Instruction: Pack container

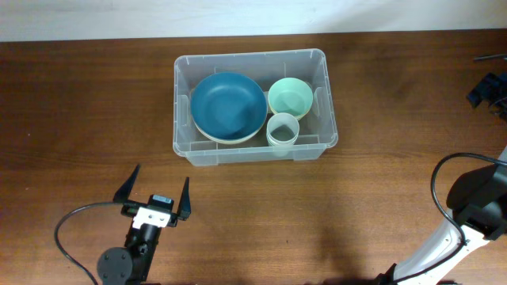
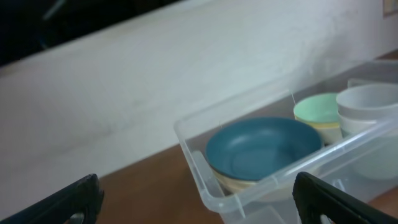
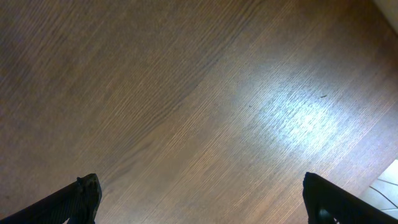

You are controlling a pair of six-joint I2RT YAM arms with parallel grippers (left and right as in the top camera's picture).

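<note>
The clear plastic container (image 1: 253,155) stands at the table's far middle. In it lie a blue bowl (image 1: 229,105) stacked on a cream one, a pale green bowl (image 1: 290,96) and a pale cup (image 1: 283,129). My left gripper (image 1: 156,195) is open and empty, a little in front of the container's front left corner. In the left wrist view its fingers (image 2: 202,200) frame that corner of the container (image 2: 273,182), with the blue bowl (image 2: 261,146), green bowl (image 2: 317,111) and cup (image 2: 370,102) inside. My right gripper (image 3: 208,200) is open and empty over bare wood.
The right arm (image 1: 478,202) stands at the table's right edge with a black cable looped by it. A dark part (image 1: 488,89) shows at the far right edge. A white wall runs behind the table (image 2: 155,81).
</note>
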